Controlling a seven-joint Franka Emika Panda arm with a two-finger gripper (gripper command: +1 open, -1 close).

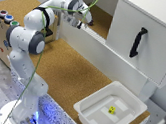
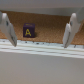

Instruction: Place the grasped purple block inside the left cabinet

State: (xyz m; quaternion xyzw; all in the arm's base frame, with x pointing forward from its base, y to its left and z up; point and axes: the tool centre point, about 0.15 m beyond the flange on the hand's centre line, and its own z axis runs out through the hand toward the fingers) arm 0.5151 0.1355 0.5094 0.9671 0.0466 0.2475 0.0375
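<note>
Spread wide, our hand (image 2: 40, 32) grips nothing; small purple lettered block (image 2: 29, 31) sits on the white left cabinet's (image 1: 100, 20) cork floor. Placement looks done; next, we retreat.

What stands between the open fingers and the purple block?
Nothing visible. The purple block sits on the cork floor, seen through the gap between the fingers; the cabinet's white lip runs nearer the camera.

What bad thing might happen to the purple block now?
The fingers stand wide apart, with the block resting on the cork floor between them, not held. Risks:
1. A finger might knock the block as the arm pulls out.
2. The fingers hang close to the cabinet's white front edge and might catch on it.
</note>
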